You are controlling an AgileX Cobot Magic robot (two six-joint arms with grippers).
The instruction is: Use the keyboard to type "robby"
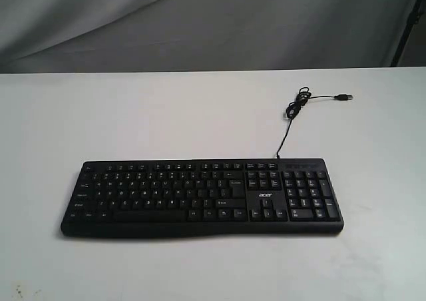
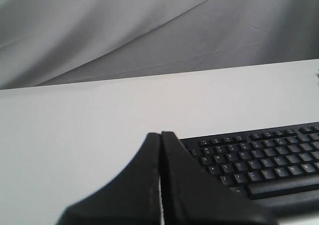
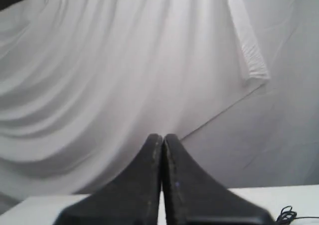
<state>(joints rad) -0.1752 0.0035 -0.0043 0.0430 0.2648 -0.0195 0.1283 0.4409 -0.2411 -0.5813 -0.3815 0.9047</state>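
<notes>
Wide black matt plastic keyboard (image 1: 200, 198), smooth white matt tabletop (image 1: 133, 114), softly creased grey cloth backdrop (image 1: 200, 21), thin black smooth-coated cable (image 1: 291, 108)

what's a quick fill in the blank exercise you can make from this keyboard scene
1. The black keyboard lies on a ____ table.
2. In the exterior view, its number pad sits at the ____ end.
3. The small logo on the keyboard reads ____.
4. The left gripper and the right gripper each have their jaws ____.

Missing words: white; right; acer; shut
</notes>
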